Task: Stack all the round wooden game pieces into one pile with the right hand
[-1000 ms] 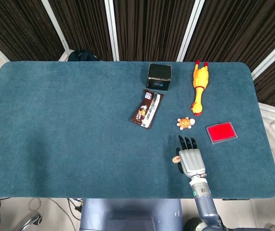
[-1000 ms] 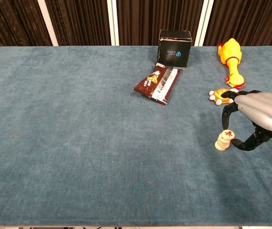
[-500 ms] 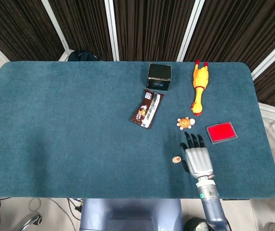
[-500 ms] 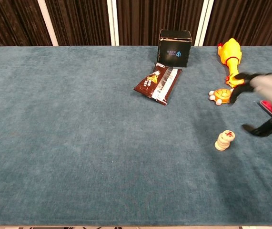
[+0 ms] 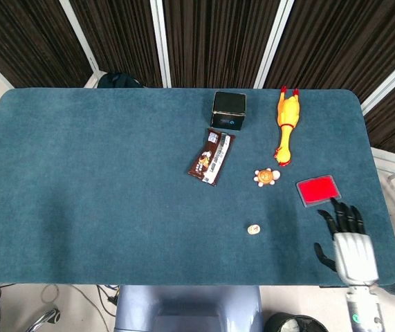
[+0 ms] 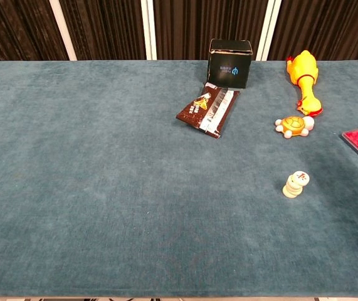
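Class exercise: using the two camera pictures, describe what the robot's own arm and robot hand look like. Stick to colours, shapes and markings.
Only the right robot hand shows, in the head view alone. Its back is a silver-grey metallic plate, roughly rectangular, and its fingers are black and slender, as is the thumb. Below it a pale grey, rounded wrist section leads off the picture's lower edge, bearing a small dark mark too tiny to read. No cables or sleeve are visible.

On the blue counter [image 5: 100, 173] a black box [image 5: 229, 110] stands near the far edge, a brown snack packet [image 5: 211, 157] just in front. A yellow rubber chicken [image 5: 286, 124] lies right, an orange toy turtle [image 5: 267, 176] and a red pad [image 5: 317, 190] nearer.
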You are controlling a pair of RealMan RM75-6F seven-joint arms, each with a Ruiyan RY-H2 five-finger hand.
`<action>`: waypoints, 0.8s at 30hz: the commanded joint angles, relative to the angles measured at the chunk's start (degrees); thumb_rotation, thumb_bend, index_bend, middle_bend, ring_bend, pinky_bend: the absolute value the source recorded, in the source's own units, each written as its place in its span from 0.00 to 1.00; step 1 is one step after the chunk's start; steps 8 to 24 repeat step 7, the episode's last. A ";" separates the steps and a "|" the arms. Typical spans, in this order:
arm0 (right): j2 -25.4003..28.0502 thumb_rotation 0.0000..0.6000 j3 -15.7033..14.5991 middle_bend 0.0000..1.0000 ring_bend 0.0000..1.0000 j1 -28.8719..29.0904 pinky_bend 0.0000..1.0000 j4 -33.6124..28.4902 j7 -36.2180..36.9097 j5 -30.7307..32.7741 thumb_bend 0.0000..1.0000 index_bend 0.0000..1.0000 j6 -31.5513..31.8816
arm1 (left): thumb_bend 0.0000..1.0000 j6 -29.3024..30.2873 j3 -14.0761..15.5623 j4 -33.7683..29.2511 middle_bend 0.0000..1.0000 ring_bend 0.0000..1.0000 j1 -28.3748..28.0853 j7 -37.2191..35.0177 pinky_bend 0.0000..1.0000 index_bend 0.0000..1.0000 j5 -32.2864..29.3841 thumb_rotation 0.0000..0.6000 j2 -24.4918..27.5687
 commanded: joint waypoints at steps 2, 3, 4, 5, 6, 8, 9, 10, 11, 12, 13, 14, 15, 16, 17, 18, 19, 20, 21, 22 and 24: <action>1.79 1.00 -0.27 0.00 0.00 -2.82 0.00 3.70 3.17 -3.56 0.36 0.20 2.57 | 0.19 0.09 0.09 0.02 0.00 0.00 0.03 0.18 0.04 0.12 0.19 1.00 0.00; 1.79 1.00 -0.07 0.00 0.00 -3.03 0.00 3.87 2.88 -3.53 0.36 0.20 2.64 | 0.19 0.08 0.12 0.04 0.00 0.00 0.03 0.22 0.04 0.12 0.21 1.00 0.00; 1.91 1.00 -0.04 0.00 0.00 -3.22 0.00 3.77 2.43 -3.46 0.36 0.20 2.23 | 0.19 0.10 0.12 0.01 0.00 0.00 0.04 0.19 0.04 0.12 0.23 1.00 0.00; 2.10 1.00 -0.05 0.00 0.00 -3.39 0.00 3.38 2.35 -3.50 0.36 0.20 1.81 | 0.19 0.17 0.10 0.01 0.00 0.00 0.06 0.13 0.04 0.12 0.28 1.00 0.00; 2.20 1.00 0.13 0.00 0.00 -3.56 0.00 3.06 2.31 -3.56 0.36 0.20 1.61 | 0.19 0.23 0.11 0.04 0.00 0.00 0.07 0.13 0.04 0.12 0.38 1.00 0.00; 2.22 1.00 0.27 0.00 0.00 -3.65 0.00 2.98 2.21 -3.69 0.36 0.20 1.53 | 0.19 0.24 0.13 0.07 0.00 0.00 0.07 0.15 0.04 0.12 0.44 1.00 0.00; 2.22 1.00 0.27 0.00 0.00 -3.65 0.00 2.98 2.21 -3.69 0.36 0.20 1.53 | 0.19 0.24 0.13 0.07 0.00 0.00 0.07 0.15 0.04 0.12 0.44 1.00 0.00; 2.22 1.00 0.27 0.00 0.00 -3.65 0.00 2.98 2.21 -3.69 0.36 0.20 1.53 | 0.19 0.24 0.13 0.07 0.00 0.00 0.07 0.15 0.04 0.12 0.44 1.00 0.00; 2.22 1.00 0.27 0.00 0.00 -3.65 0.00 2.98 2.21 -3.69 0.36 0.20 1.53 | 0.19 0.24 0.13 0.07 0.00 0.00 0.07 0.15 0.04 0.12 0.44 1.00 0.00; 2.22 1.00 0.27 0.00 0.00 -3.65 0.00 2.98 2.21 -3.69 0.36 0.20 1.53 | 0.19 0.24 0.13 0.07 0.00 0.00 0.07 0.15 0.04 0.12 0.44 1.00 0.00; 2.22 1.00 0.27 0.00 0.00 -3.65 0.00 2.98 2.21 -3.69 0.36 0.20 1.53 | 0.19 0.24 0.13 0.07 0.00 0.00 0.07 0.15 0.04 0.12 0.44 1.00 0.00; 2.22 1.00 0.27 0.00 0.00 -3.65 0.00 2.98 2.21 -3.69 0.36 0.20 1.53 | 0.19 0.24 0.13 0.07 0.00 0.00 0.07 0.15 0.04 0.12 0.44 1.00 0.00; 2.22 1.00 0.27 0.00 0.00 -3.65 0.00 2.98 2.21 -3.69 0.36 0.20 1.53 | 0.19 0.24 0.13 0.07 0.00 0.00 0.07 0.15 0.04 0.12 0.44 1.00 0.00; 2.22 1.00 0.27 0.00 0.00 -3.65 0.00 2.98 2.21 -3.69 0.36 0.20 1.53 | 0.19 0.24 0.13 0.07 0.00 0.00 0.07 0.15 0.04 0.12 0.44 1.00 0.00; 2.22 1.00 0.27 0.00 0.00 -3.65 0.00 2.98 2.21 -3.69 0.36 0.20 1.53 | 0.19 0.24 0.13 0.07 0.00 0.00 0.07 0.15 0.04 0.12 0.44 1.00 0.00; 2.22 1.00 0.27 0.00 0.00 -3.65 0.00 2.98 2.21 -3.69 0.36 0.20 1.53 | 0.19 0.24 0.13 0.07 0.00 0.00 0.07 0.15 0.04 0.12 0.44 1.00 0.00; 2.22 1.00 0.27 0.00 0.00 -3.65 0.00 2.98 2.21 -3.69 0.36 0.20 1.53 | 0.19 0.24 0.13 0.07 0.00 0.00 0.07 0.15 0.04 0.12 0.44 1.00 0.00; 2.22 1.00 0.27 0.00 0.00 -3.65 0.00 2.98 2.21 -3.69 0.36 0.20 1.53 | 0.19 0.24 0.13 0.07 0.00 0.00 0.07 0.15 0.04 0.12 0.44 1.00 0.00; 2.22 1.00 0.27 0.00 0.00 -3.65 0.00 2.98 2.21 -3.69 0.36 0.20 1.53 | 0.19 0.24 0.13 0.07 0.00 0.00 0.07 0.15 0.04 0.12 0.44 1.00 0.00; 2.22 1.00 0.27 0.00 0.00 -3.65 0.00 2.98 2.21 -3.69 0.36 0.20 1.53 | 0.19 0.24 0.13 0.07 0.00 0.00 0.07 0.15 0.04 0.12 0.44 1.00 0.00; 2.22 1.00 0.27 0.00 0.00 -3.65 0.00 2.98 2.21 -3.69 0.36 0.20 1.53 | 0.19 0.24 0.13 0.07 0.00 0.00 0.07 0.15 0.04 0.12 0.44 1.00 0.00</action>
